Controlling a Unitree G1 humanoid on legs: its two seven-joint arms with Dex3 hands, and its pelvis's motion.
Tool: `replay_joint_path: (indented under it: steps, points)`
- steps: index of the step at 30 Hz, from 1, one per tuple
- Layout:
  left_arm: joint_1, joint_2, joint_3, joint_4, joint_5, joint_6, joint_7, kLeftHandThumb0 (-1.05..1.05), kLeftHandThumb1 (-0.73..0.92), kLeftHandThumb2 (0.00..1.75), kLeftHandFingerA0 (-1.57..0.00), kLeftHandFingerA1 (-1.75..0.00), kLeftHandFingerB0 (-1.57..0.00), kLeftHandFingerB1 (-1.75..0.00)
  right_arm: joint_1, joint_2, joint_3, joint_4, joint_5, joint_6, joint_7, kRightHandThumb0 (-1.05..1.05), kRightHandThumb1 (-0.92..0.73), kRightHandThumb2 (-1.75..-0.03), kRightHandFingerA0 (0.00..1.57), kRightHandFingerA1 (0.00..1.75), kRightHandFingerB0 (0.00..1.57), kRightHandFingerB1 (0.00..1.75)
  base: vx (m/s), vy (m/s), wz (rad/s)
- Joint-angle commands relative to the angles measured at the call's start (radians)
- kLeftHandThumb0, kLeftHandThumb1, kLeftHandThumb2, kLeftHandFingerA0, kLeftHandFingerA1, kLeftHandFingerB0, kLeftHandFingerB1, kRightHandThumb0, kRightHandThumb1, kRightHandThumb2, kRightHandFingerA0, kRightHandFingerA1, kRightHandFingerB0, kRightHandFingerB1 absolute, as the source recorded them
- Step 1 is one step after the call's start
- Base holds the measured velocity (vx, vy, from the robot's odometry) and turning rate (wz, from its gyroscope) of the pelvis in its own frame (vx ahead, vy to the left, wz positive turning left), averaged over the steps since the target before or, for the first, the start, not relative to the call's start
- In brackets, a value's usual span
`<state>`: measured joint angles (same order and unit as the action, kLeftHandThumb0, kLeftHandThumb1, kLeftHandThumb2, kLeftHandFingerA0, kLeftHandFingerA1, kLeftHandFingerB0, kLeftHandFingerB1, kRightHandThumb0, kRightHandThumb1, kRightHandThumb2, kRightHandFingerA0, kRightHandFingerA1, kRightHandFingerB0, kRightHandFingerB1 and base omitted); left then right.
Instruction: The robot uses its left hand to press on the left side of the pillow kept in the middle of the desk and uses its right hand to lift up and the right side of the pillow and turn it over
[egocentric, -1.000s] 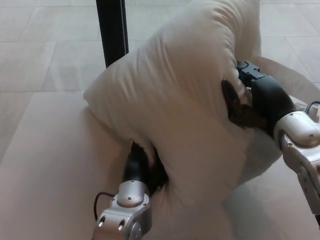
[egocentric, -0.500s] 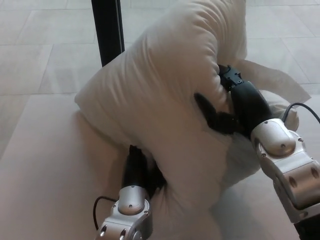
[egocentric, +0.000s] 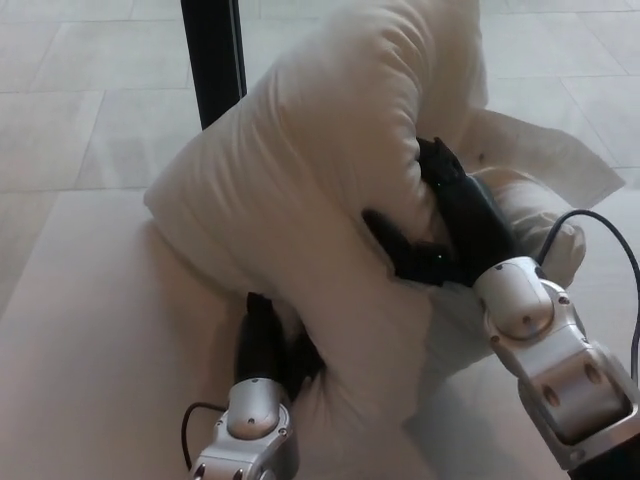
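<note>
Both hands busy: my left hand (egocentric: 268, 345) is pinning the pillow (egocentric: 320, 180) low-center, fingers buried; my right hand (egocentric: 440, 225) is gripping its raised side mid-frame; I'm thinking roll it leftward slowly.

Pillow (egocentric: 320, 190): white, soft, heavily creased. It is folded over on itself, the right portion raised and curled leftward above the lower portion. The right hand (egocentric: 440, 225) presses into the raised fold from the right, fingers sunk in the fabric. The left hand (egocentric: 268, 340) is tucked under the fold's near edge.
</note>
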<state>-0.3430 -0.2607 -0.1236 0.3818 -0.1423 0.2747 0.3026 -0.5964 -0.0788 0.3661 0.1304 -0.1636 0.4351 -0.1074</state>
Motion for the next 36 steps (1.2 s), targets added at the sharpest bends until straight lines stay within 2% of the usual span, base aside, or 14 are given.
replay_joint_path:
  steps: [1, 2, 6, 7, 9, 10, 11, 21, 22, 29, 32, 34, 35, 36]
  points:
    - [0.433, -0.406, -0.065, 0.234, -0.181, -0.169, -0.166, -0.92, 0.57, 0.92, -0.19, -0.58, 0.00, -0.06, 0.188, 0.161, 0.733, 0.239, -0.144, -0.060, 0.431, -0.68, -0.54, -0.57, 0.35, 0.73, 0.63, 0.51, 0.00, 0.000, 0.00]
    - [0.431, -0.406, -0.064, 0.240, -0.179, -0.170, -0.158, -0.81, 0.66, 0.60, -0.25, -0.55, 0.00, 0.00, 0.183, 0.164, 0.745, 0.241, -0.153, -0.067, 0.437, -0.72, -0.41, -0.88, 0.31, 0.72, 0.53, 0.64, 0.00, 0.000, 0.00]
    - [0.407, -0.392, -0.091, 0.262, -0.146, -0.177, -0.127, -0.81, 0.65, 0.60, -0.28, -0.58, 0.00, -0.01, 0.180, 0.168, 0.745, 0.258, -0.160, -0.103, 0.447, -0.74, -0.55, -0.57, 0.35, 0.77, 0.57, 0.61, 0.00, 0.000, 0.00]
    - [0.399, -0.395, -0.085, 0.265, -0.149, -0.181, -0.125, -0.97, 0.59, 0.93, -0.27, -0.63, 0.00, -0.04, 0.178, 0.172, 0.736, 0.262, -0.152, -0.095, 0.452, -0.71, -0.54, -0.56, 0.36, 0.74, 0.56, 0.60, 0.00, 0.000, 0.00]
    - [0.393, -0.392, -0.086, 0.269, -0.152, -0.187, -0.134, -0.79, 0.66, 0.60, -0.27, -0.62, 0.00, 0.00, 0.179, 0.175, 0.722, 0.268, -0.143, -0.092, 0.456, -0.70, -0.54, -0.56, 0.34, 0.72, 0.56, 0.57, 0.00, 0.000, 0.00]
    - [0.399, -0.387, -0.092, 0.267, -0.156, -0.192, -0.147, -0.85, 0.53, 0.91, -0.24, -0.63, 0.00, -0.15, 0.187, 0.175, 0.707, 0.254, -0.124, -0.079, 0.455, -0.67, -0.54, -0.56, 0.36, 0.70, 0.57, 0.55, 0.00, 0.000, 0.00]
    - [0.399, -0.382, -0.095, 0.264, -0.156, -0.188, -0.151, -0.79, 0.67, 0.60, -0.25, -0.62, 0.00, 0.00, 0.196, 0.180, 0.689, 0.248, -0.105, -0.068, 0.449, -0.67, -0.55, -0.57, 0.34, 0.69, 0.55, 0.53, 0.00, 0.000, 0.00]
    - [0.401, -0.330, -0.173, 0.267, -0.115, -0.191, -0.155, -0.77, 0.70, 0.61, -0.32, -0.57, 0.00, -0.01, 0.249, 0.191, 0.603, 0.253, -0.056, -0.031, 0.414, -0.73, -0.45, -0.85, 0.28, 0.64, 0.48, 0.59, 0.00, 0.000, 0.00]
    - [0.393, -0.324, -0.185, 0.263, -0.111, -0.185, -0.159, -0.95, 0.62, 0.95, -0.31, -0.62, 0.00, -0.04, 0.253, 0.185, 0.580, 0.238, -0.050, -0.031, 0.395, -0.76, -0.47, -0.87, 0.27, 0.64, 0.45, 0.60, 0.00, 0.000, 0.00]
    - [0.365, -0.319, -0.207, 0.239, -0.119, -0.198, -0.146, -0.72, 0.64, 0.73, -0.31, -0.60, 0.00, -0.01, 0.297, 0.151, 0.403, 0.099, 0.054, -0.026, 0.327, -0.73, -0.60, -0.58, 0.19, 0.58, 0.39, 0.48, 0.00, 0.000, 0.00]
    - [0.327, -0.218, -0.267, 0.112, -0.075, -0.129, -0.121, -0.86, 0.62, 0.94, -0.28, -0.55, 0.00, -0.04, 0.314, 0.140, 0.202, -0.089, 0.192, 0.073, 0.295, -0.71, -0.44, -0.88, 0.47, 0.89, 0.31, 0.58, 0.00, 0.000, 0.00]
    - [0.281, -0.118, -0.279, 0.036, -0.023, -0.122, -0.116, -0.68, 0.74, 0.62, -0.27, -0.58, 0.00, 0.00, 0.325, 0.153, -0.012, -0.189, 0.320, 0.105, 0.272, -0.73, -0.44, -0.88, 0.48, 0.82, 0.28, 0.52, 0.00, 0.000, 0.00]
    - [0.304, -0.091, -0.249, -0.020, -0.077, -0.127, -0.159, -0.62, 0.78, 0.63, -0.46, -1.00, -0.26, -0.67, 0.327, 0.158, -0.110, -0.236, 0.367, 0.117, 0.249, -0.60, -0.60, -0.58, 0.51, 0.78, 0.35, 0.38, 0.00, 0.000, 0.00]
    - [0.311, -0.120, -0.153, -0.103, -0.172, -0.009, -0.078, -0.49, 0.71, 0.60, -0.51, -0.89, -0.07, -0.50, 0.295, 0.112, -0.187, -0.252, 0.380, 0.104, 0.261, -0.64, -0.62, -0.59, 0.66, 0.84, 0.34, 0.36, 0.00, 0.000, 0.00]
